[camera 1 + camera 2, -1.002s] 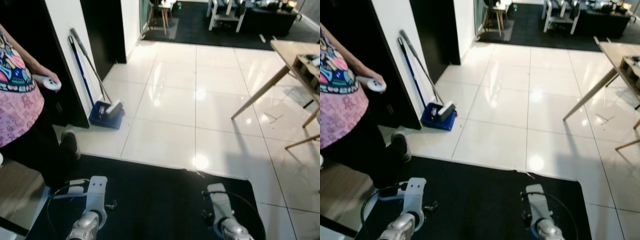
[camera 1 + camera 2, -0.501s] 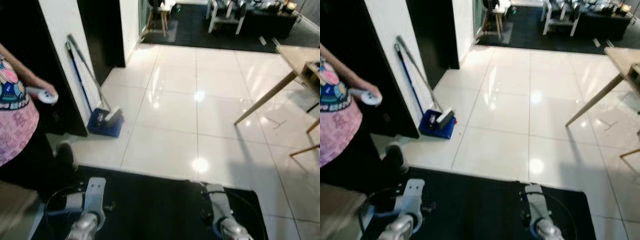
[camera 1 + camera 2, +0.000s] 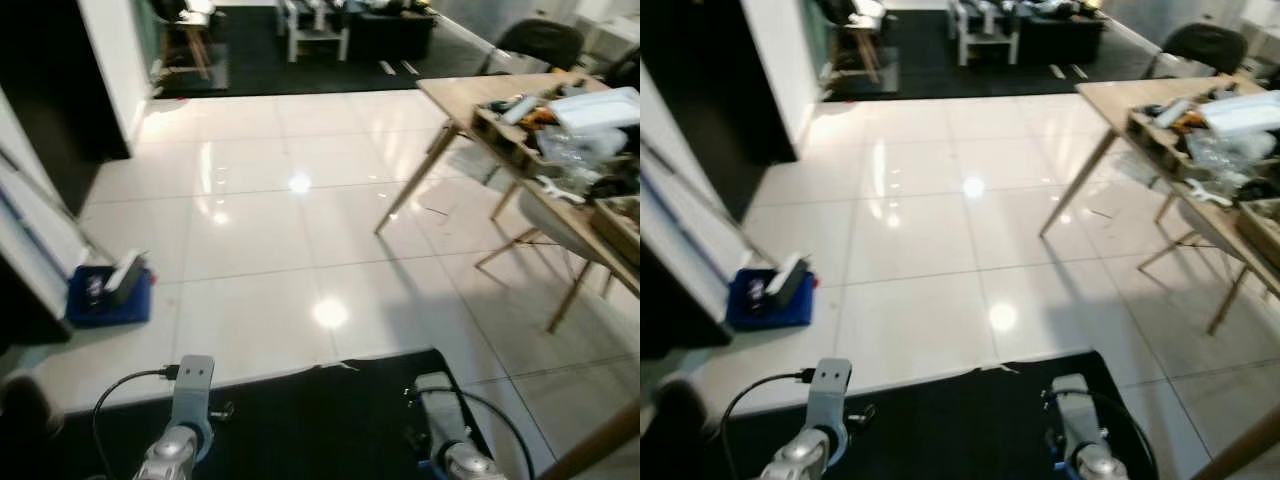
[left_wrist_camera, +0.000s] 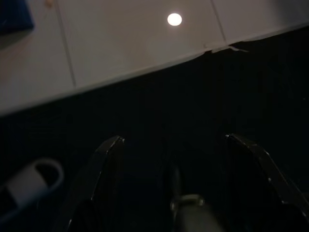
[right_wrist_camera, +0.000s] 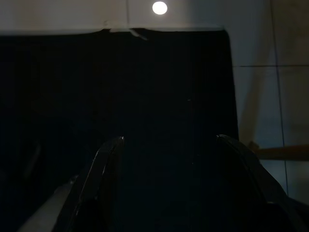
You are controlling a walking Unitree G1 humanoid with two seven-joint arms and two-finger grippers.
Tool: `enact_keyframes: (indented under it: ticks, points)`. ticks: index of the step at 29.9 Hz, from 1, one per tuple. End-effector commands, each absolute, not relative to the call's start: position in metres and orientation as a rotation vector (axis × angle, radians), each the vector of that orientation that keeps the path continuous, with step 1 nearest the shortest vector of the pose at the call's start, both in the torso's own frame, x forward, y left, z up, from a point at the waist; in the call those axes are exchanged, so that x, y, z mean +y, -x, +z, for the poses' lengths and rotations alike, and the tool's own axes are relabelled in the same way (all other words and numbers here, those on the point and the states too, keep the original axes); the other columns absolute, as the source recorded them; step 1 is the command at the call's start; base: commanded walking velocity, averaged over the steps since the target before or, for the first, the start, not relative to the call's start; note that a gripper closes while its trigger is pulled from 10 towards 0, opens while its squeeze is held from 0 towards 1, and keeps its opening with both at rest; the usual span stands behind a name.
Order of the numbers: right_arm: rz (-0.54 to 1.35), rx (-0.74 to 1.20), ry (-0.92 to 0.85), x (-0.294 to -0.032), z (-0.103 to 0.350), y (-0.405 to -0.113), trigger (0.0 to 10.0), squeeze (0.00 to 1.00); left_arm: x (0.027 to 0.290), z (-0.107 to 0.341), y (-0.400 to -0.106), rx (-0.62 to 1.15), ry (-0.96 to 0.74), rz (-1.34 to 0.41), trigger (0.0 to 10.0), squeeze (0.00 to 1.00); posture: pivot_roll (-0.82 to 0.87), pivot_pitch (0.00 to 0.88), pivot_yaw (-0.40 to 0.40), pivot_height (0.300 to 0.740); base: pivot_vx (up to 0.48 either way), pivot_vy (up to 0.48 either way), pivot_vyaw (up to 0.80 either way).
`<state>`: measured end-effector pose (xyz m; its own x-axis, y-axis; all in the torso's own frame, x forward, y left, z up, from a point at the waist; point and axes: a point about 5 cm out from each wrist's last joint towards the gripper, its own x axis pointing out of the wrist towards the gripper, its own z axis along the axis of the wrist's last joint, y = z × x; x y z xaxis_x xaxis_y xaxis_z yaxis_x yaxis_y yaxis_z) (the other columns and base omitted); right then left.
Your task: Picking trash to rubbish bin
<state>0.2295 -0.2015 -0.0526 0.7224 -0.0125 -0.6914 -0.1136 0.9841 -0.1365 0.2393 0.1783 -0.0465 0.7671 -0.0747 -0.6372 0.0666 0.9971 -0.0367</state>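
Both hands are held low over the black mat (image 3: 300, 420), probably because nothing is being picked up yet. The left hand (image 4: 178, 159) and the right hand (image 5: 169, 159) are seen in the wrist views with fingers spread apart and empty. No trash or bin can be made out. A blue dustpan (image 3: 108, 295) on the white floor (image 3: 260, 230) and a cluttered bench (image 3: 520, 110) are seen from the head views.

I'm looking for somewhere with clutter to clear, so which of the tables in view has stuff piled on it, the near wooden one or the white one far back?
The near wooden table on the robot's right: boxes and plastic wrapping sit on it. The far white table's top is too small to judge.
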Motion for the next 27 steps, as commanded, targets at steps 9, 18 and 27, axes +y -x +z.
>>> enact_keyframes:
  ticks: [9,18,27]
  points:
    - [0.070,0.790,0.164,-0.1949,-0.0591,-0.2214,10.0,0.00,0.1838,-0.0508,-0.2332,0.724,0.000,-0.071,10.0,0.00,-0.08,0.077,0.014,0.740,0.325,0.000,-0.80]
    - [0.060,0.800,0.165,-0.1985,-0.0612,-0.2168,10.0,0.00,0.1819,-0.0512,-0.2332,0.727,0.002,-0.079,10.0,0.00,-0.08,0.078,0.015,0.740,0.322,0.000,-0.80]
    - [0.061,0.800,0.158,-0.1966,-0.0615,-0.2168,10.0,0.00,0.1836,-0.0500,-0.2345,0.723,-0.002,-0.077,10.0,0.00,-0.08,0.074,0.019,0.740,0.323,0.000,-0.80]
